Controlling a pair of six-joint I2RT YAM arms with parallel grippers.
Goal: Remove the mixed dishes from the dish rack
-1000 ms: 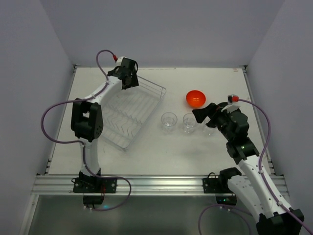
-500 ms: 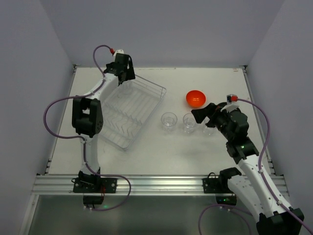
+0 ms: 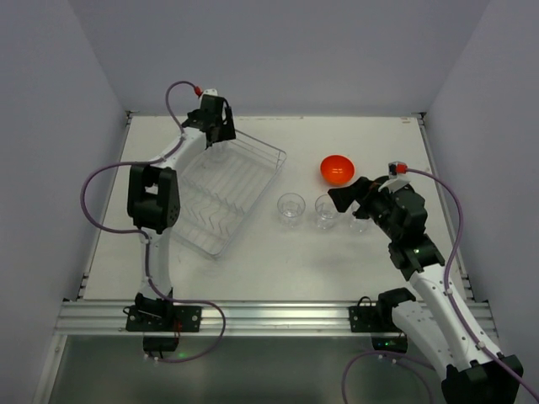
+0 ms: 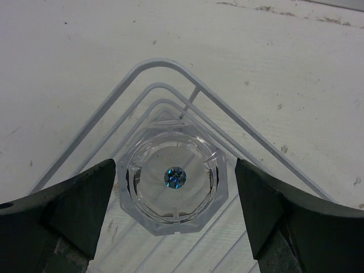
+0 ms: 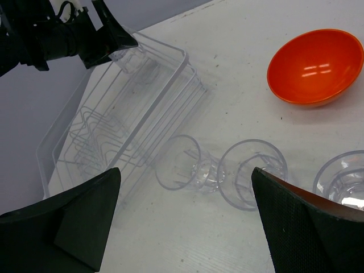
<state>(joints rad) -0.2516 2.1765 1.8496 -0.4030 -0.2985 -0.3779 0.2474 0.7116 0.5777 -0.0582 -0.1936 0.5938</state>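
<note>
The silver wire dish rack (image 3: 221, 195) lies on the left of the table. One clear tumbler (image 4: 175, 179) stands base up in its far corner. My left gripper (image 4: 175, 170) is open right above it, one finger on each side, apart from the glass; it also shows in the top view (image 3: 218, 135). Three clear tumblers (image 5: 187, 162) (image 5: 253, 173) (image 5: 344, 176) stand in a row on the table right of the rack. The orange bowl (image 3: 337, 169) sits behind them. My right gripper (image 3: 354, 202) is open and empty above the row. The plate is out of view.
The rack's upright tines (image 5: 99, 131) show in the right wrist view, with the left gripper (image 5: 96, 34) over the far corner. Grey walls enclose the table (image 3: 278, 261) on three sides. The arm bases stand on the metal rail (image 3: 269, 316) at the near edge.
My left gripper has shifted slightly over the rack's far corner and now sits centred over the tumbler there. The right arm has barely moved.
</note>
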